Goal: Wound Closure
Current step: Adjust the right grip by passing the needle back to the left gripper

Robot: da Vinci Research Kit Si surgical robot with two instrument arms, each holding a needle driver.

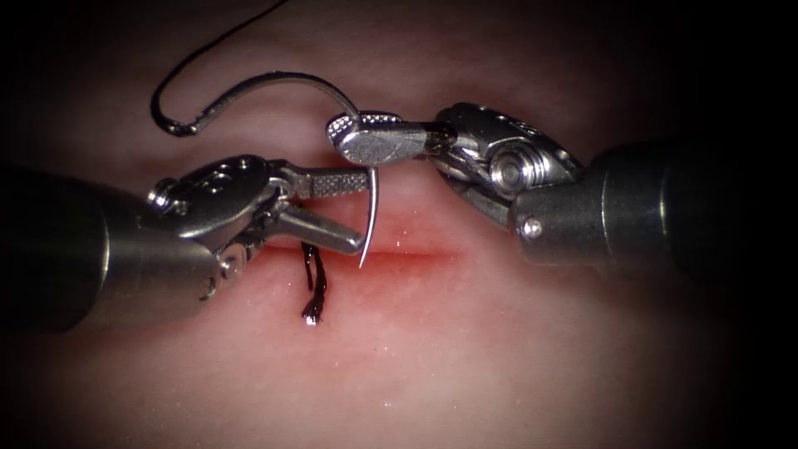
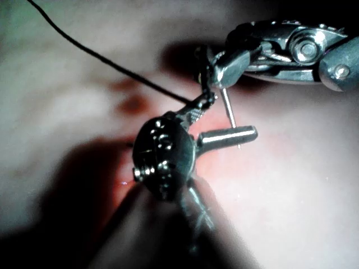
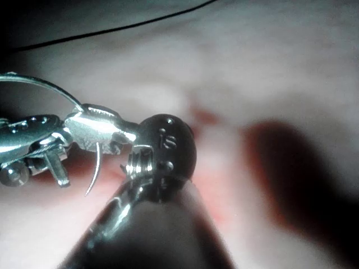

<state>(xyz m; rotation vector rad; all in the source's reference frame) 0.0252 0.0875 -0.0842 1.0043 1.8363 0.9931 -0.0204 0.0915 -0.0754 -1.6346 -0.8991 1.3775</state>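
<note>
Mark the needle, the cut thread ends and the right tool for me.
needle (image 1: pixel 373 218), endoscope view: bare shaft below the right tool's jaws.
cut thread ends (image 1: pixel 315 291), endoscope view: middle of the dark strands.
right tool (image 1: pixel 366 133), endoscope view: tips, shut on the needle.

Dark cut thread ends (image 1: pixel 314 293) are lying across the left part of the cut (image 1: pixel 424 254), trailing down onto the tissue (image 1: pixel 465 357) just below it in a short twisted strand. Red fluid (image 1: pixel 391 268) is wetting the line of the cut and tinting the pale surface around it. A broad soft shadow (image 3: pixel 291 168) is lying over the tissue
</note>
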